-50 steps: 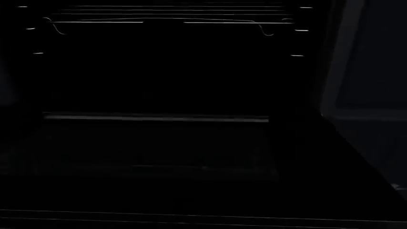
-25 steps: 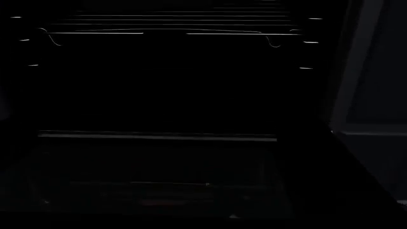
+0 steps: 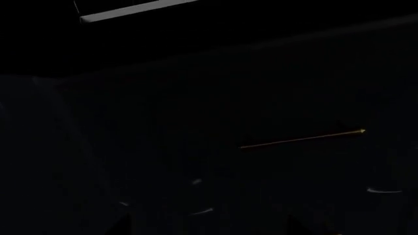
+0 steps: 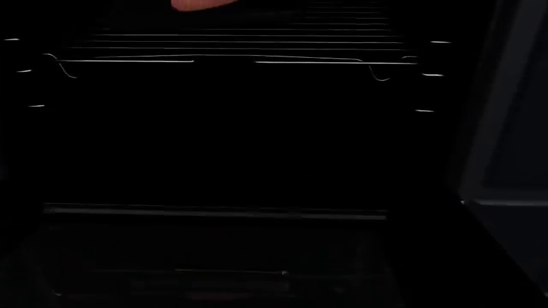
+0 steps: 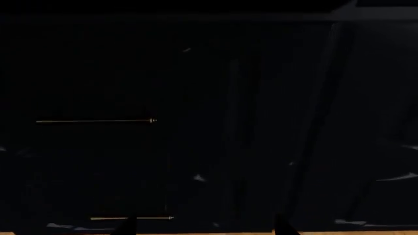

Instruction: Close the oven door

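Observation:
The oven door (image 4: 214,250) is a wide, glossy black panel hanging open and lying flat below the oven cavity (image 4: 231,141). A pale line marks its hinge edge. A wire rack (image 4: 222,59) spans the top of the cavity. Neither gripper shows in the head view. In the left wrist view my left gripper (image 3: 209,229) shows only two dark fingertips set far apart, open, facing a dark drawer front. My right gripper (image 5: 205,227) is likewise open with nothing between its fingers, facing dark drawer fronts.
A slim gold bar handle (image 3: 304,138) crosses the drawer front ahead of the left gripper. Two such handles (image 5: 95,121) (image 5: 130,218) show ahead of the right one. A tall dark cabinet panel (image 4: 514,128) stands right of the oven. A pinkish-orange patch (image 4: 201,3) sits at the head view's top edge.
In the head view the oven's rack and the door's hinge line have slid downward in the picture. The pinkish-orange patch has come into sight at the top.

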